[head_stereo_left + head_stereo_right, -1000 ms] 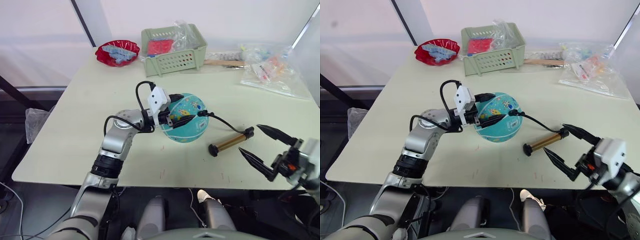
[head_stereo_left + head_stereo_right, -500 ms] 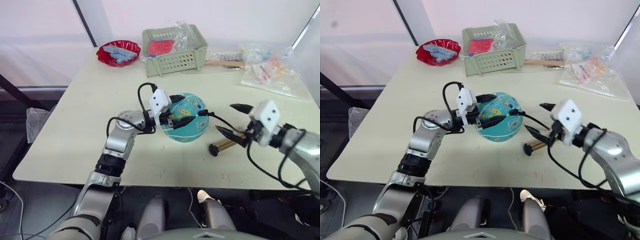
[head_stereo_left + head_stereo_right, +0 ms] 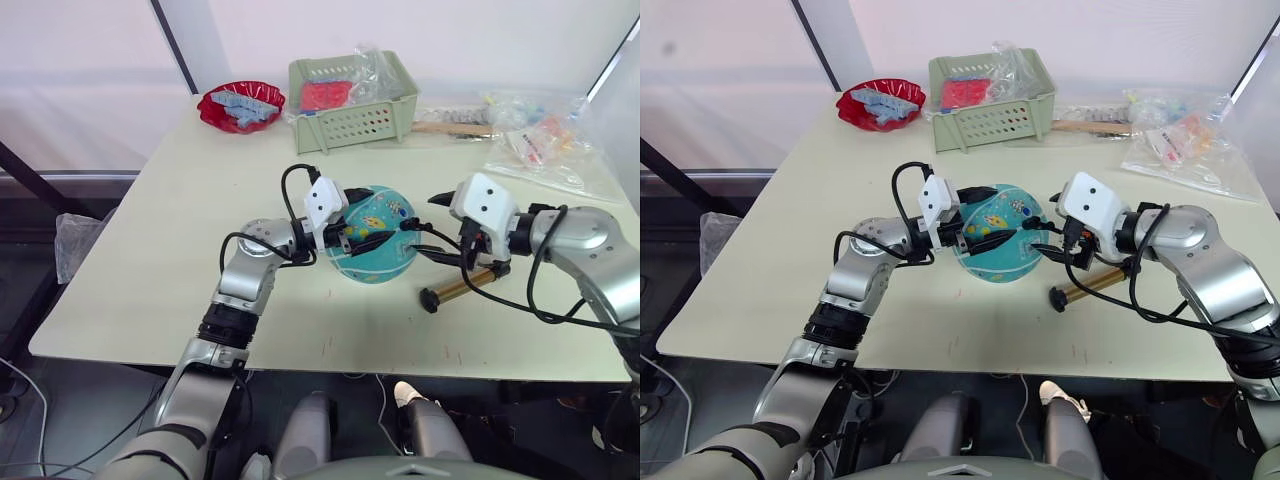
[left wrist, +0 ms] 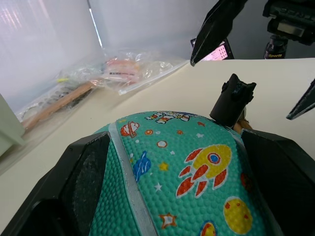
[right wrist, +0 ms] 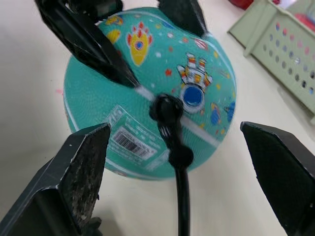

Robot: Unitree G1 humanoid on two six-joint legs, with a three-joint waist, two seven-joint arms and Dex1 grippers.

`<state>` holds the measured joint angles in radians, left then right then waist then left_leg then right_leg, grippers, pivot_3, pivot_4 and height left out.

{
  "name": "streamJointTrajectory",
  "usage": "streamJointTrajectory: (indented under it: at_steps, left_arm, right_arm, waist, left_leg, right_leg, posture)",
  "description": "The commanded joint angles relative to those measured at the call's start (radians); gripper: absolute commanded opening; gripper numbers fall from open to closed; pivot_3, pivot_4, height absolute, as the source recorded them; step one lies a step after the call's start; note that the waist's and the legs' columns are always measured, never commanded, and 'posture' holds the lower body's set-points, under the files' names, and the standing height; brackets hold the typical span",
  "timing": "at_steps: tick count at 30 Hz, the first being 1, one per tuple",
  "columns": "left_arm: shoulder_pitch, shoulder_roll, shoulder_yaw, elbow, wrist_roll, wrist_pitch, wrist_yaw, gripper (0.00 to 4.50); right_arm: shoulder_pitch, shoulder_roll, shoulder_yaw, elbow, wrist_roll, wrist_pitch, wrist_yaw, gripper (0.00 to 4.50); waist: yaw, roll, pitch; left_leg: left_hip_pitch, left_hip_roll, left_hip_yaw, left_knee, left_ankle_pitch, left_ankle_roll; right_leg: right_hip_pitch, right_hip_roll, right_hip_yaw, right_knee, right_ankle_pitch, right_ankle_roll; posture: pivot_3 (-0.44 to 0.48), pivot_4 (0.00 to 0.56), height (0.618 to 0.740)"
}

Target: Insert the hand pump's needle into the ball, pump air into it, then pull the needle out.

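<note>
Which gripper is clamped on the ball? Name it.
The left gripper: its fingers press both sides of the ball. The right gripper hangs open beside it.

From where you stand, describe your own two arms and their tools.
Both arms are silver-grey metal with rounded joint housings and dark bands, and loose black cables loop along each forearm. Each wrist carries a white boxy module. The left tool and right tool each have two black, tapered, pointed fingers, rough-textured on their inner faces.

A red bowl (image 3: 240, 106), a green basket (image 3: 348, 89) and clear plastic bags (image 3: 545, 143) sit along the table's (image 3: 170, 250) far edge.
</note>
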<state>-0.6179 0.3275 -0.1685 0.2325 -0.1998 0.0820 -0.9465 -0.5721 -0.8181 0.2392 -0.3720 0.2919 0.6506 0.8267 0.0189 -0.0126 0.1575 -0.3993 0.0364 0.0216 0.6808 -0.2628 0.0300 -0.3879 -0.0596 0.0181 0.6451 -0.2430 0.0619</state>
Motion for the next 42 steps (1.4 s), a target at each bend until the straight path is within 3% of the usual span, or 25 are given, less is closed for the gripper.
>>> streamJointTrajectory:
  at_steps: [1, 6, 7, 8, 10, 16, 17, 33, 42]
  left_arm:
    - [0.014, -0.002, -0.038, 0.052, 0.039, 0.024, 0.001, 4.50]
    - [0.018, -0.005, -0.039, 0.048, 0.040, 0.028, 0.000, 4.50]
    - [0.019, -0.005, -0.039, 0.046, 0.040, 0.029, 0.000, 4.50]
    - [0.020, -0.006, -0.038, 0.044, 0.039, 0.031, 0.000, 4.50]
    - [0.022, -0.006, -0.038, 0.042, 0.040, 0.032, 0.001, 4.50]
    - [0.027, -0.006, -0.039, 0.037, 0.041, 0.034, 0.003, 4.50]
    - [0.028, -0.007, -0.039, 0.038, 0.042, 0.033, 0.004, 4.50]
    - [0.041, -0.029, -0.085, 0.098, 0.100, 0.047, 0.007, 4.50]
    - [0.043, -0.042, -0.090, 0.121, 0.107, 0.061, -0.002, 4.50]
  right_arm:
    - [-0.080, -0.015, 0.042, 0.022, -0.046, 0.003, 0.063, 4.44]
    - [-0.143, 0.009, 0.086, 0.067, -0.089, 0.001, 0.102, 4.44]
    - [-0.149, 0.012, 0.091, 0.072, -0.095, -0.002, 0.109, 4.20]
    - [-0.152, 0.016, 0.093, 0.076, -0.100, -0.002, 0.114, 3.66]
    - [-0.158, 0.025, 0.094, 0.083, -0.109, -0.003, 0.120, 3.10]
    - [-0.167, 0.036, 0.093, 0.088, -0.132, -0.001, 0.140, 0.74]
    - [-0.167, 0.035, 0.093, 0.086, -0.137, 0.001, 0.142, 0.17]
    - [-0.237, 0.017, 0.061, 0.038, -0.124, 0.120, 0.208, 0.08]
    - [-0.244, -0.006, -0.038, -0.005, -0.043, 0.183, 0.220, 0.08]
  waist:
    - [-0.001, 0.000, 0.000]
    - [0.000, 0.000, 0.000]
    - [0.000, 0.000, 0.000]
    - [0.000, 0.000, 0.000]
    - [0.000, 0.000, 0.000]
    - [-0.001, 0.000, 0.000]
    - [-0.001, 0.000, 0.000]
    - [0.007, 0.000, 0.000]
    - [0.021, 0.001, 0.000]
  left_leg:
    - [0.000, 0.000, 0.000, 0.000, 0.000, 0.000]
    - [0.000, 0.000, 0.000, 0.001, 0.000, 0.000]
    - [0.000, 0.000, -0.001, 0.001, 0.000, 0.000]
    - [0.000, 0.000, -0.001, 0.001, 0.000, 0.000]
    - [0.000, 0.000, 0.000, 0.001, 0.000, 0.000]
    - [0.000, 0.000, 0.000, 0.001, 0.000, 0.000]
    - [0.000, 0.000, -0.001, 0.001, 0.000, 0.000]
    - [0.000, 0.000, -0.001, 0.001, 0.000, 0.000]
    - [-0.003, 0.000, -0.002, 0.001, 0.000, 0.000]
  right_leg:
    - [0.000, 0.000, 0.000, 0.000, 0.000, 0.000]
    - [0.000, 0.000, 0.000, 0.000, 0.000, 0.000]
    - [0.000, 0.000, -0.001, 0.000, 0.000, 0.000]
    - [0.000, 0.000, -0.001, 0.000, 0.000, 0.000]
    - [0.000, 0.000, -0.001, 0.000, 0.000, 0.000]
    - [0.000, 0.000, -0.001, 0.000, 0.000, 0.000]
    - [0.000, 0.000, -0.001, 0.000, 0.000, 0.000]
    - [0.000, -0.001, -0.001, 0.000, 0.000, 0.000]
    - [-0.001, -0.003, -0.002, -0.001, 0.000, 0.000]
  posture:
    - [0.000, 0.150, 0.736]
    - [0.000, 0.150, 0.736]
    - [0.000, 0.150, 0.736]
    - [0.000, 0.150, 0.736]
    - [0.000, 0.150, 0.736]
    - [0.000, 0.150, 0.736]
    - [0.000, 0.150, 0.736]
    - [0.000, 0.150, 0.736]
    - [0.000, 0.150, 0.736]
